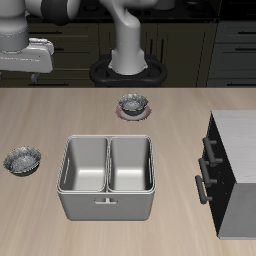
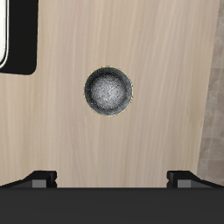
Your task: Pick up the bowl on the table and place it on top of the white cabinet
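In the exterior view I see the grey two-compartment basin (image 1: pixel 107 177), standing near the middle of the table (image 1: pixel 60 110). I locate the bowl (image 1: pixel 22 159) beside the basin, apart from it, resting upright on the bare wood with its rim facing up. It is round, so I read no long axis and no pointing direction. In the wrist view the bowl (image 2: pixel 109 90) appears from straight above, its speckled inside fully exposed. The gripper (image 2: pixel 110 178) hangs above the bowl and clear of it; its two fingertips stand wide apart with nothing between them, their spread broader than the bowl. I note the white cabinet (image 1: pixel 236 140) at the opposite end of the table. A twin bowl (image 1: pixel 133 103) sits farther back on a pinkish disc.
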